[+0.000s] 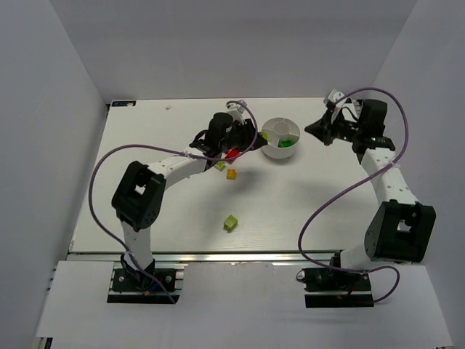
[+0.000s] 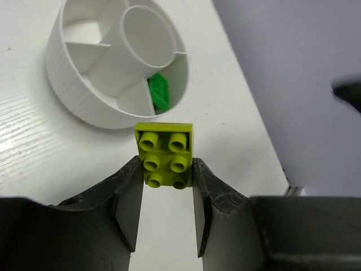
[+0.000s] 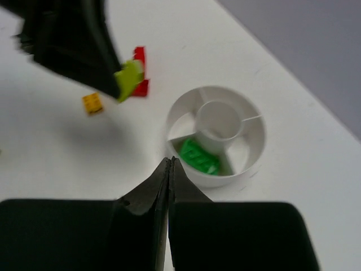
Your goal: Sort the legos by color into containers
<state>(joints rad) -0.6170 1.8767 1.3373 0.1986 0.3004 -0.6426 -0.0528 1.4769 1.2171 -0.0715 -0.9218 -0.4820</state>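
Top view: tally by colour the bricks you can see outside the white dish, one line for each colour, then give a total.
yellow-green bricks: 3
orange brick: 1
red brick: 1 seen, partly hidden
Total: 5

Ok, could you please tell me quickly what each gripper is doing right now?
Left gripper: closed on a yellow-green lego.
Right gripper: shut, holding nothing.
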